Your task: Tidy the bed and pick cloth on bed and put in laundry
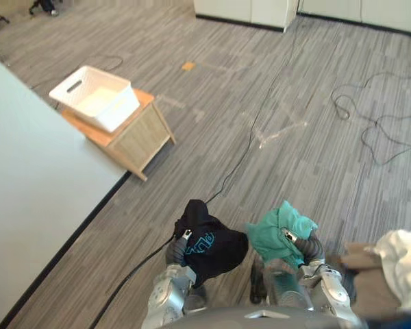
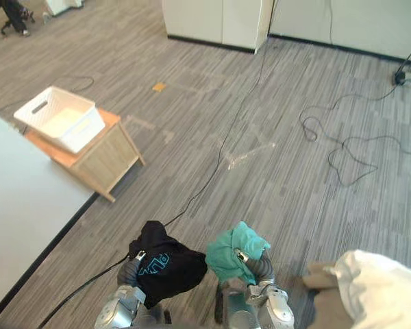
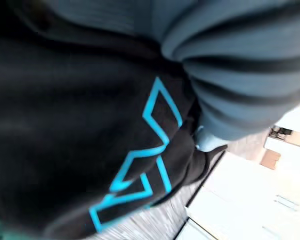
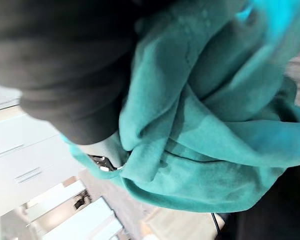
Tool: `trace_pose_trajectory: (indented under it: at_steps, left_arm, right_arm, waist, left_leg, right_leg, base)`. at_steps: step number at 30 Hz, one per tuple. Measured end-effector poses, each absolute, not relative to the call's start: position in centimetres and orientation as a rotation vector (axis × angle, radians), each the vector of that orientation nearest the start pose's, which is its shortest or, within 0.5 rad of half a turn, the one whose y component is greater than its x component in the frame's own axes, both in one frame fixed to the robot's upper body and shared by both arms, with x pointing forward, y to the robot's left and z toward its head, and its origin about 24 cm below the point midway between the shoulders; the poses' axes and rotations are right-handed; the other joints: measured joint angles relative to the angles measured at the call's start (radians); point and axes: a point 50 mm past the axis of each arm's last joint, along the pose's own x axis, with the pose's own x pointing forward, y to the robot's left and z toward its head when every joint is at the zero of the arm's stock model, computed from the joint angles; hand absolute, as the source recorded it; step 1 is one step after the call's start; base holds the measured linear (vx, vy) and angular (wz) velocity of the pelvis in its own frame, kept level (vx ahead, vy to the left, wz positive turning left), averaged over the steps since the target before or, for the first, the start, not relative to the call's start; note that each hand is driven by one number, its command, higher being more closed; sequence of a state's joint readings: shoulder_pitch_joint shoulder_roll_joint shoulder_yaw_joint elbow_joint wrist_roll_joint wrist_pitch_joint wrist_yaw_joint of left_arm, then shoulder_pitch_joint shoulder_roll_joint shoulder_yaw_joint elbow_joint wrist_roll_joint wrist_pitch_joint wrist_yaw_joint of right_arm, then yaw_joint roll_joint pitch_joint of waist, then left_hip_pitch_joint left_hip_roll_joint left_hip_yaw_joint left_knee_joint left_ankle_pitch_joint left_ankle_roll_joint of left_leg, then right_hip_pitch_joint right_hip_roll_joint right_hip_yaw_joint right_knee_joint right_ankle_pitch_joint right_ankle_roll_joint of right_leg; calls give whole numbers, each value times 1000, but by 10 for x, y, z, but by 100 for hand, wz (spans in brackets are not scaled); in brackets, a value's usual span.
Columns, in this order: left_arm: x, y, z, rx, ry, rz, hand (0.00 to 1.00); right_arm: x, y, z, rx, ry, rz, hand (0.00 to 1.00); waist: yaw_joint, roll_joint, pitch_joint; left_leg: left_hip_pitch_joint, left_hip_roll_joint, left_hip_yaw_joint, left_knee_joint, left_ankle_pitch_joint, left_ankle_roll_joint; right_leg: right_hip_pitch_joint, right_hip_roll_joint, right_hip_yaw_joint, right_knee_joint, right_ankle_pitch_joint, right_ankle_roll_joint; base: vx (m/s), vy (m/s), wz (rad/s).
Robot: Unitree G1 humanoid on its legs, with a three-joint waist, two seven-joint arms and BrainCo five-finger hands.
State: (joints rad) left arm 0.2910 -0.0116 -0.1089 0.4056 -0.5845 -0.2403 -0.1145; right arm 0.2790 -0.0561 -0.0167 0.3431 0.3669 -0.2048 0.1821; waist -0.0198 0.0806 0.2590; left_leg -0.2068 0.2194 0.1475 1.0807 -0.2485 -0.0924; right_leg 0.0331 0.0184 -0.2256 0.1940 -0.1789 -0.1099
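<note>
Left hand [image 1: 184, 238] clutches the black shirt [image 1: 216, 248], right hand [image 1: 300, 243] the teal cloth [image 1: 277, 226]. I'd hold both tight till over the basket [image 1: 96, 96], well ahead-left.

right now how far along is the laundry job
Done: both cloths look picked up, the black cloth in the left hand, the teal cloth in the right hand. In hand: both held above the carpet. Left: neither is in the white basket on the wooden stand beside the wall yet.
</note>
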Motion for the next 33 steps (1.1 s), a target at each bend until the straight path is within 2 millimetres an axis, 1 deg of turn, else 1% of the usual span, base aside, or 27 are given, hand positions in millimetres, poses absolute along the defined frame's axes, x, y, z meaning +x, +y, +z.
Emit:
trace_pose_trajectory:
  at_steps: [2, 4, 5, 6, 7, 9, 10, 11, 12, 14, 15, 16, 17, 18, 20, 21, 23, 24, 25, 26, 27, 28, 29, 30, 31, 32, 33]
  left_arm:
    - [152, 141, -80, -628, 387, 151, 100]
    - [154, 142, -74, -636, 362, 157, 100]
    - [156, 141, -71, -648, 345, 159, 100]
    - [157, 140, -70, -662, 337, 161, 100]
    - [159, 138, -68, -674, 330, 159, 100]
    - [159, 139, -68, -673, 330, 168, 100]
    - [156, 141, -72, -670, 349, 192, 100]
    - [158, 142, -72, -667, 353, 212, 100]
    - [158, 144, -72, -666, 350, 223, 100]
    - [158, 151, -73, -656, 350, 257, 100]
    - [157, 152, -73, -651, 352, 258, 100]
    - [156, 155, -73, -635, 350, 256, 100]
    - [156, 158, -73, -614, 354, 252, 100]
    - [154, 160, -75, -602, 363, 252, 100]
    - [152, 160, -79, -579, 391, 236, 100]
    - [152, 159, -81, -574, 405, 229, 100]
    - [153, 156, -82, -565, 415, 206, 100]
    - [151, 155, -84, -556, 431, 199, 100]
    - [151, 155, -84, -555, 433, 198, 100]
    - [150, 157, -86, -535, 448, 189, 100]
    - [150, 158, -86, -522, 451, 183, 100]
    - [150, 161, -86, -499, 453, 177, 100]
    - [149, 166, -86, -479, 456, 176, 100]
    - [146, 168, -87, -470, 463, 179, 100]
    - [140, 168, -93, -470, 497, 190, 100]
    - [136, 161, -95, -470, 514, 166, 100]
    - [135, 158, -96, -468, 515, 154, 100]
  right_arm:
    - [160, -186, -67, 311, 351, -54, 100]
    - [156, -186, -67, 290, 364, -26, 100]
    - [151, -188, -66, 268, 369, -11, 100]
    - [148, -189, -65, 263, 370, -9, 100]
    - [142, -191, -65, 257, 378, -15, 100]
    - [138, -190, -68, 261, 398, -18, 100]
    - [138, -188, -70, 265, 405, -15, 100]
    - [143, -182, -70, 276, 402, 4, 100]
    - [147, -180, -70, 276, 399, 14, 100]
    - [163, -173, -64, 277, 367, 44, 100]
    - [165, -170, -63, 285, 361, 47, 100]
    - [168, -166, -61, 289, 352, 63, 100]
    - [168, -161, -62, 288, 356, 83, 100]
    - [166, -159, -64, 287, 368, 90, 100]
    - [161, -159, -67, 289, 388, 85, 100]
    - [154, -161, -70, 292, 408, 73, 100]
    - [142, -162, -78, 295, 447, 52, 100]
    - [135, -163, -83, 297, 475, 36, 100]
    - [135, -163, -83, 297, 478, 33, 100]
    - [132, -163, -86, 301, 486, 21, 100]
    - [132, -163, -87, 301, 486, 19, 100]
    - [133, -162, -87, 302, 483, 18, 100]
    - [133, -160, -87, 307, 474, 22, 100]
    - [134, -159, -86, 308, 471, 28, 100]
    - [134, -160, -88, 303, 479, 30, 100]
    - [135, -166, -87, 296, 475, 22, 100]
    - [137, -168, -87, 296, 470, 20, 100]
  waist:
    - [26, 4, 3]
    - [30, 3, 3]
    - [28, 6, 0]
    - [27, 8, -3]
    - [27, 12, -9]
    - [30, 9, -23]
    - [31, -12, -42]
    - [40, -50, -67]
    - [46, -63, -68]
    - [65, -87, -67]
    - [66, -90, -70]
    - [66, -92, -73]
    - [64, -97, -77]
    - [61, -94, -79]
    - [35, -87, -90]
    - [13, -79, -88]
    - [-4, -72, -86]
    - [-12, -67, -86]
    - [-14, -66, -86]
    - [-17, -64, -85]
    - [-17, -64, -85]
    - [-8, -71, -88]
    - [13, -87, -83]
    - [13, -104, -78]
    - [13, -64, -77]
    - [12, -31, -89]
    - [14, -16, -92]
  left_leg:
    - [-62, -38, 73, -193, -17, 4]
    - [-71, -77, 160, -424, -4, 3]
    - [-65, -96, 262, -596, 51, 14]
    - [-59, -103, 317, -667, 83, 25]
    - [-52, -119, 426, -796, 145, 62]
    - [-40, -134, 508, -853, 228, 227]
    - [-39, -170, 497, -856, 212, 299]
    - [-37, -206, 485, -849, 175, 327]
    - [-37, -210, 480, -837, 157, 331]
    - [33, -211, 440, -811, 109, 321]
    - [60, -212, 421, -815, 98, 312]
    - [119, -219, 365, -840, 67, 289]
    - [170, -233, 324, -861, 44, 274]
    - [199, -244, 283, -875, 31, 267]
    - [245, -261, 191, -904, 21, 257]
    - [267, -262, 115, -912, 17, 251]
    - [299, -257, 10, -920, 19, 228]
    - [321, -244, -64, -919, 10, 211]
    - [324, -242, -75, -919, 8, 209]
    - [346, -213, -164, -917, -8, 176]
    - [349, -200, -189, -917, -16, 161]
    - [356, -180, -224, -909, -39, 128]
    - [374, -174, -248, -899, -77, 95]
    - [389, -170, -264, -886, -101, 78]
    - [407, -123, -286, -856, -145, 52]
    - [407, -76, -289, -844, -159, 43]
    - [409, -62, -288, -836, -156, 44]
  right_leg:
    - [98, 1, 16, -79, -5, 5]
    - [162, -11, -12, -127, -23, 27]
    - [202, -16, -61, -159, -38, 49]
    - [222, -16, -84, -174, -46, 61]
    - [260, -14, -129, -198, -64, 88]
    - [299, -16, -169, -189, -93, 135]
    - [301, -39, -177, -170, -105, 157]
    - [273, -84, -187, -92, -117, 185]
    - [258, -94, -187, -47, -115, 189]
    - [206, -136, -183, 233, -41, 241]
    - [188, -144, -175, 325, 5, 239]
    - [129, -170, -151, 544, 45, 242]
    - [59, -210, -143, 748, 44, 228]
    - [11, -243, -150, 844, 30, 204]
    - [-89, -282, -160, 894, -1, 156]
    - [-155, -288, -145, 858, -37, 152]
    - [-228, -280, -108, 730, -70, 166]
    - [-258, -263, -78, 585, -71, 172]
    - [-260, -261, -75, 564, -70, 172]
    - [-279, -236, -25, 306, -23, 202]
    - [-282, -227, -8, 207, 10, 209]
    - [-290, -222, 24, 34, 91, 246]
    - [-308, -231, 70, -53, 123, 270]
    - [-311, -236, 89, -37, 149, 280]
    - [-314, -204, 88, 55, 197, 266]
    - [-343, -170, 83, 159, 161, 211]
    - [-356, -162, 71, 211, 121, 187]
  base:
    - [518, -37, -39]
    - [474, 40, 6]
    - [578, 78, 34]
    - [490, 80, 53]
    - [603, 113, 60]
    - [477, 100, 56]
    - [565, 152, 56]
    - [559, 164, 54]
    - [672, 220, 47]
    - [611, 232, 45]
    - [546, 198, 64]
    - [513, 119, 80]
    - [461, 39, 96]
    - [427, 13, 85]
    - [391, -27, 133]
    - [383, -66, 171]
    - [405, -152, 189]
    - [529, -288, 165]
    - [450, -292, 187]
    - [451, -354, 136]
    - [448, -406, 170]
    - [551, -542, 106]
    - [472, -496, 93]
    - [479, -508, 78]
    - [474, -461, 80]
    - [476, -432, 73]
    - [465, -399, 57]
